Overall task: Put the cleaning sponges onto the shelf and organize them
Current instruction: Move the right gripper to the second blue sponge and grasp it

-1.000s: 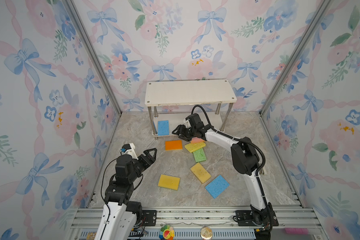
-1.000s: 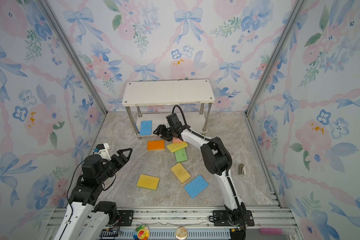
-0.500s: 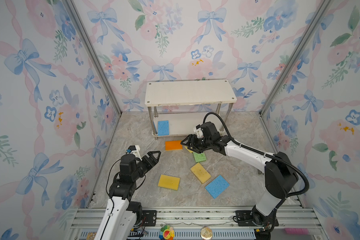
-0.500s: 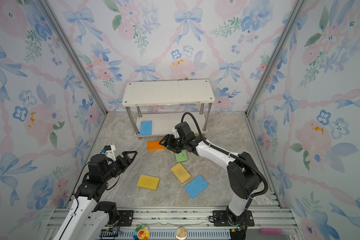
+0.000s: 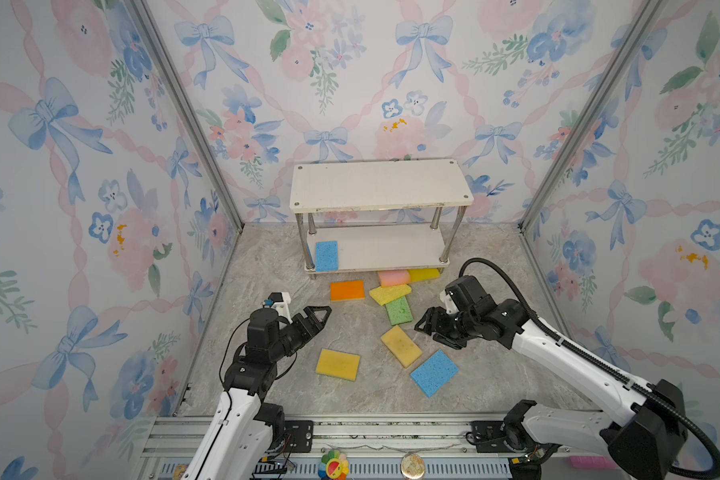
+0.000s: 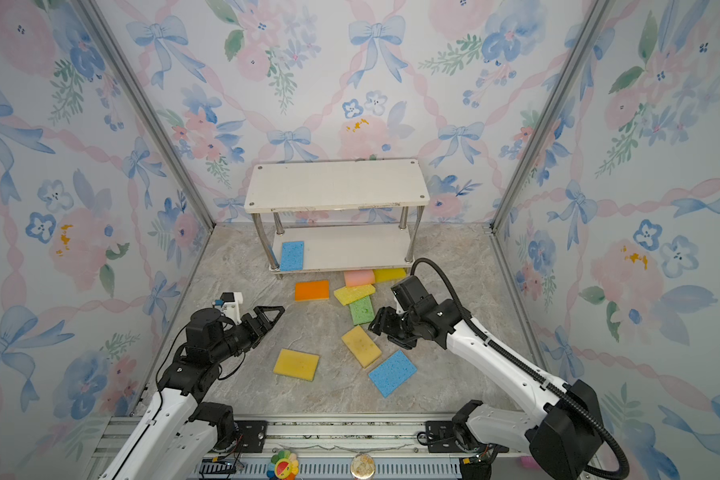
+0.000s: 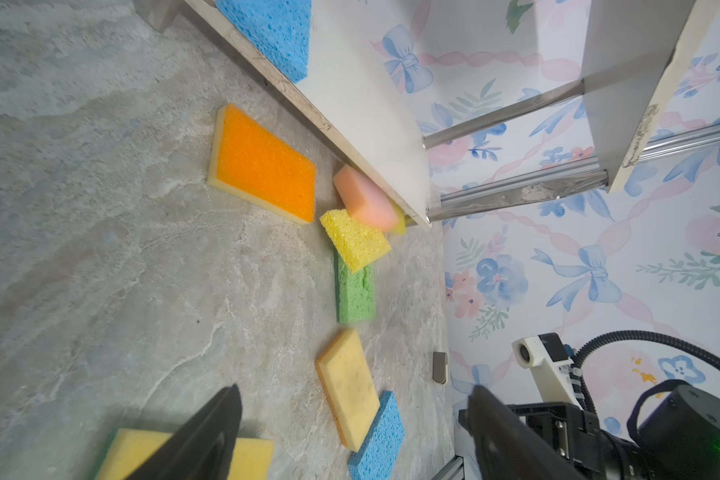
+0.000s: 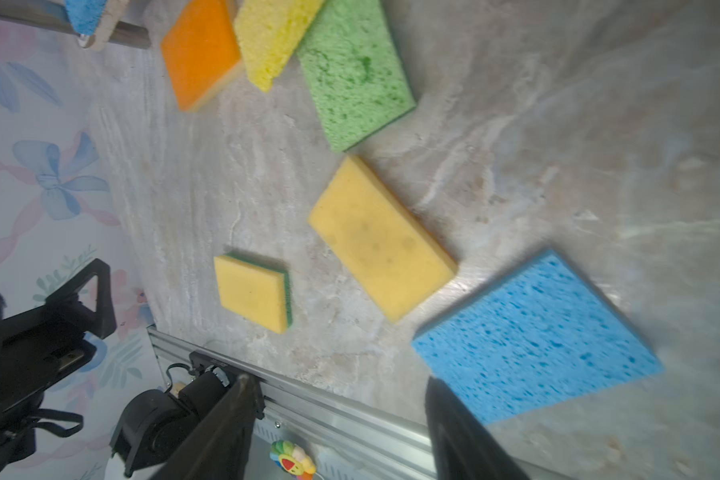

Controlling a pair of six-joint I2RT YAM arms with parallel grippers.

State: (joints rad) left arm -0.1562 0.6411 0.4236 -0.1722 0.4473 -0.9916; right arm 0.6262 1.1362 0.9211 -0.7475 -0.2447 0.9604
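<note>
**Entry: sponges and shelf, state at this moment**

- White two-tier shelf with shiny metal legs [image 5: 381, 185]: stands against the back wall.
- Blue porous sponge [image 5: 326, 255]: lies flat at the left end of the shelf's lower board.
- Pink foam sponge [image 5: 393, 277] and plain yellow sponge [image 5: 424, 274]: on the grey marbled floor [image 5: 267, 266], against the lower board's front edge.
- Orange-topped rectangular sponge [image 5: 347, 289]: on the floor just left of the pink one.
- Bright yellow porous sponge [image 5: 390, 294]: overlaps one end of the green porous sponge [image 5: 399, 311].
- Tan-yellow sponge [image 5: 400, 345]: nearer me, just beside the second blue sponge [image 5: 434, 372].
- Yellow sponge with green backing [image 5: 337, 364]: lies apart, to the left.

None of these sponges has shifted over the past second.

- My right gripper [image 5: 431, 332]: jaws apart and empty, hovering just right of the tan-yellow sponge. A second ago it reached to the pile at the shelf front. It has since drawn back toward me.
- My left gripper [image 5: 319, 320]: jaws spread wide and empty, above the floor between the orange-topped sponge and the green-backed one. It has edged slightly right and down.
</note>
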